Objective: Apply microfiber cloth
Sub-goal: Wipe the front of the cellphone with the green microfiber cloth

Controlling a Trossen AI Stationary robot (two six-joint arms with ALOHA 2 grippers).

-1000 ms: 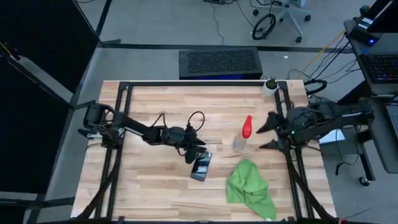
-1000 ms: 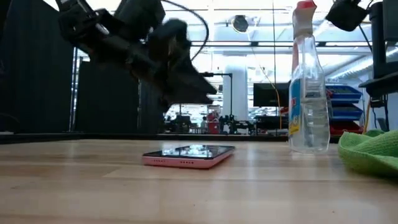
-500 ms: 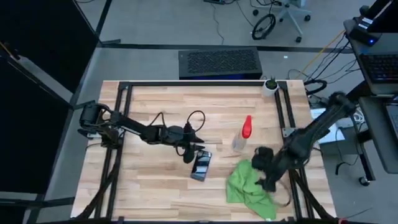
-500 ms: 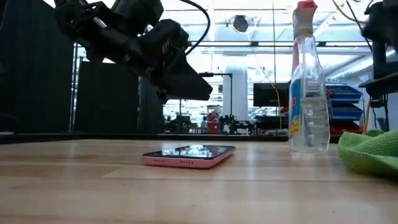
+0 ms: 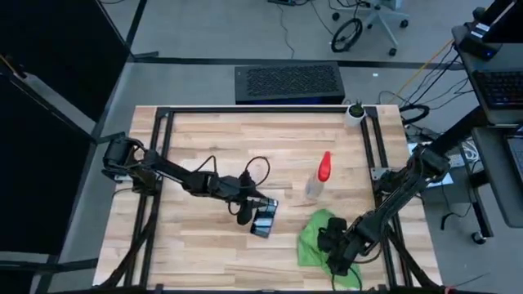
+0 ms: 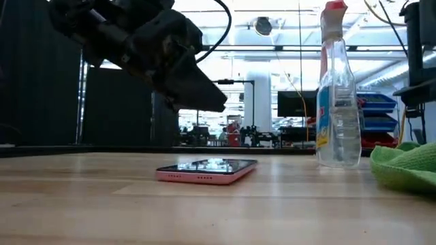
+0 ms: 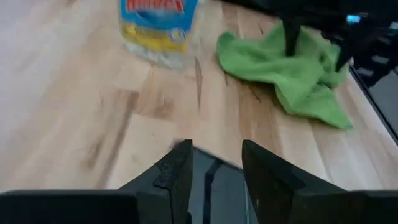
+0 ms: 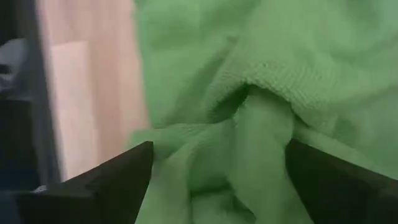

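The bright green microfiber cloth [image 5: 310,235] lies crumpled on the wooden table near its front right, and also shows in the low view [image 6: 405,163]. My right gripper [image 5: 333,250] is down over the cloth's near part. Its fingers are wide open, with raised folds [image 8: 249,124] between them. A phone [image 5: 263,220] in a pink case lies flat, screen up, near the table's middle. My left gripper [image 5: 245,214] hovers open just left of and above the phone [image 6: 208,170], with the phone's edge [image 7: 217,186] below its fingers. My right gripper comes at the cloth from above with its fingers spread on either side of a bunched fold [image 8: 261,106]. I cannot tell whether the fingertips touch the fabric.
A clear spray bottle [image 5: 317,181] with a red nozzle stands upright between the phone and the cloth, toward the far side. A small white pot [image 5: 355,113] sits at the far right corner. Black frame rails [image 5: 151,204] run along both table sides.
My right arm has swung from the table's right edge toward the near edge and come down onto the green cloth. My left gripper has shifted a little toward the near edge and lower, staying by the phone. Phone, bottle and cloth have kept their places.
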